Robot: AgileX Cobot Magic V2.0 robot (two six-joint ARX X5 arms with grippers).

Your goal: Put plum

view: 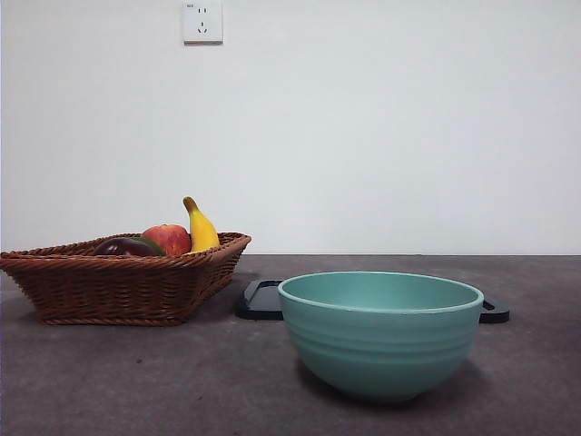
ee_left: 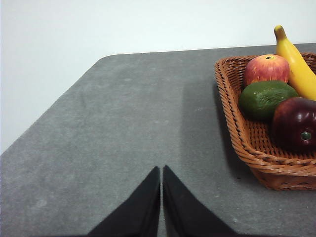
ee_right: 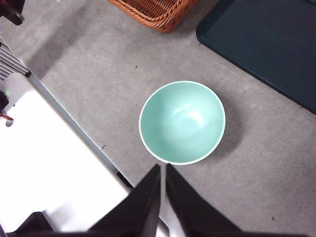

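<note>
The left gripper (ee_left: pixel 161 170) has its tapered black jaws pressed together over bare, grainy grey table (ee_left: pixel 123 123). The right gripper (ee_right: pixel 163 168), likewise closed and empty, hangs high above a smooth, round teal bowl (ee_right: pixel 182 122). The glossy dark maroon plum (ee_left: pixel 295 123) lies in the woven brown wicker basket (ee_left: pixel 256 148), touching a matte green oval fruit (ee_left: pixel 265 98), near a red-yellow apple (ee_left: pixel 266 68) and a curved yellow banana (ee_left: pixel 296 64).

Colours on the table — warm fruit, cool bowl

The plum (ee_left: pixel 295 123) is showing glossy dark maroon beside a deep green fruit (ee_left: pixel 265 98), a red-and-yellow apple (ee_left: pixel 267 68) and a bright yellow banana (ee_left: pixel 295 64), all sitting in a brown woven basket (view: pixel 118 286) — the bowl (view: pixel 381 331) is glowing pale teal with ribbed bands against the speckled grey table (ee_left: pixel 123 128) and dark tray (ee_right: pixel 266 44).
</note>
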